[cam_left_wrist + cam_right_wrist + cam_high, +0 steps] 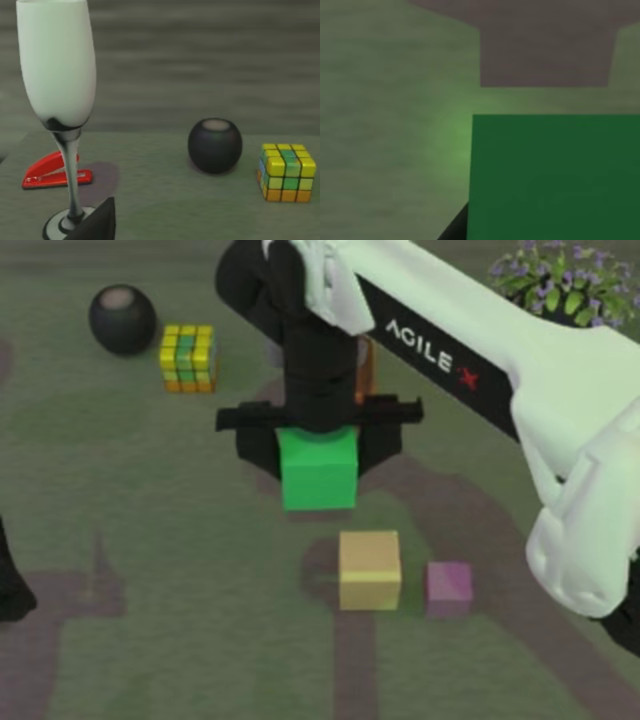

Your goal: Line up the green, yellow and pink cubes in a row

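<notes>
The right gripper (318, 440) was closed around the green cube (318, 470), behind and left of the yellow cube (369, 569); the pink cube (449, 582) sat just right of yellow. Risk: a misjudged release could knock yellow.

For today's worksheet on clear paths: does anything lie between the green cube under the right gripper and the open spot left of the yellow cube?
Nothing visible does. The green cube sits under the right gripper; bare table lies left of the yellow cube.
</notes>
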`<state>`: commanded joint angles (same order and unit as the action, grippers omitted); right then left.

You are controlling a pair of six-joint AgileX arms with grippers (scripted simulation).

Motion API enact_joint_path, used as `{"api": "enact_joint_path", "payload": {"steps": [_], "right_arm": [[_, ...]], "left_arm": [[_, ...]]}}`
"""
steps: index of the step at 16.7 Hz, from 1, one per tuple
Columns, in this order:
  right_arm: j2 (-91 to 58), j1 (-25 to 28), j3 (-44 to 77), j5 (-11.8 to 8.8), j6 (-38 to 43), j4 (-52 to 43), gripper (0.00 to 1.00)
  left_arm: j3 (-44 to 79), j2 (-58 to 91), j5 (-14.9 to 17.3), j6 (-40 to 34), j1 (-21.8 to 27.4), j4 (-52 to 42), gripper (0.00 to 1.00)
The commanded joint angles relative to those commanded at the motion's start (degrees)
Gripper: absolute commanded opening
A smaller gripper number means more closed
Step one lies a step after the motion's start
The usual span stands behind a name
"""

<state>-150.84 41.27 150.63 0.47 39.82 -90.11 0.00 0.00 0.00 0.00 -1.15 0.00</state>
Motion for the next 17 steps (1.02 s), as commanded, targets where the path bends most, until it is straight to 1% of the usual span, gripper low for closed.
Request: {"api": "enact_joint_path", "payload": {"steps": [3,5,12,14,17], "right_arm": [[-4.1,6.8,9.0,0.2,8.6,-4.4,0.0],[-5.6,9.5,12.1,0.4,11.6,-5.9,0.0],[-5.4,9.9,11.8,0.3,12.4,-5.3,0.0],[-4.4,10.0,8.5,0.3,12.3,-2.4,0.0],[-2.2,10.1,-1.0,0.2,12.2,4.2,0.0]], "left_arm": [[0.0,0.0,0.0,0.0,0.0,0.0,1.0],[0.0,0.0,0.0,0.0,0.0,0.0,1.0],[0.0,0.0,0.0,0.0,0.0,0.0,1.0],[0.0,0.0,0.0,0.0,0.0,0.0,1.0],[0.0,0.0,0.0,0.0,0.0,0.0,1.0]]}}
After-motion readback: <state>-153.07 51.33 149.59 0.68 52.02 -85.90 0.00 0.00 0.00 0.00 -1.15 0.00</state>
